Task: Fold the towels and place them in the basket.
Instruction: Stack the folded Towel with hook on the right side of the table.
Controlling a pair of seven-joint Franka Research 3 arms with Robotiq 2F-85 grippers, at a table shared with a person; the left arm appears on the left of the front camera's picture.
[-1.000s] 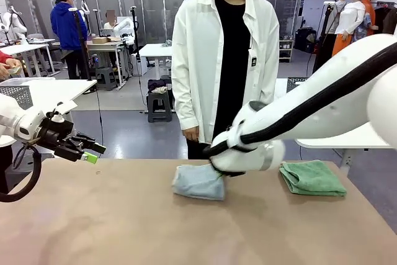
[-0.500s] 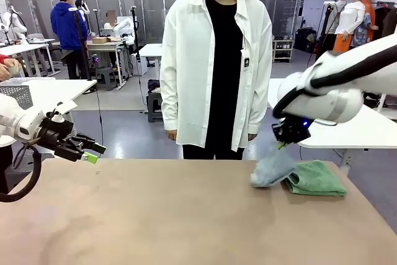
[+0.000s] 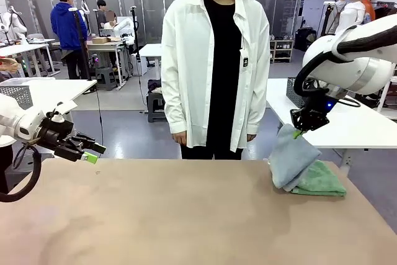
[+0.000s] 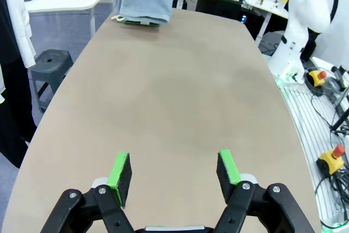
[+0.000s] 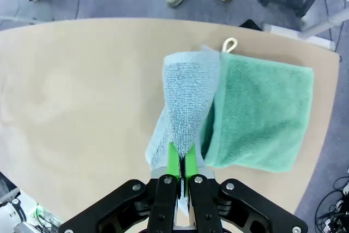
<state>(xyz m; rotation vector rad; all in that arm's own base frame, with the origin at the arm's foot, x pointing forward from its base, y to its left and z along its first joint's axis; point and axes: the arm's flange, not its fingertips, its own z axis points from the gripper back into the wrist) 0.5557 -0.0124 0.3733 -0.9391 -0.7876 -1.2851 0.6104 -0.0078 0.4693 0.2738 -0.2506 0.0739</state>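
My right gripper (image 3: 298, 130) is shut on a top corner of the pale blue-grey towel (image 3: 290, 162). The towel hangs from it, its lower part resting against the folded mint green towel (image 3: 321, 180) at the table's far right. From the right wrist, the blue-grey towel (image 5: 188, 99) drapes over the left edge of the green towel (image 5: 259, 110), pinched by my right gripper (image 5: 181, 163). My left gripper (image 3: 92, 152) hovers open over the table's left edge with nothing between its green pads (image 4: 120, 168). A dark mesh basket (image 3: 290, 94) stands on a white side table behind the right arm.
A person in a white coat (image 3: 214, 60) stands at the far side, hands down. The brown table (image 3: 173, 215) is bare across its middle and left. Another dark mesh container (image 3: 15, 96) sits on a white table at far left.
My right gripper has carried the blue-grey towel from the table's middle to the right and lifted it, so it now hangs over the green towel. The left arm has not moved.
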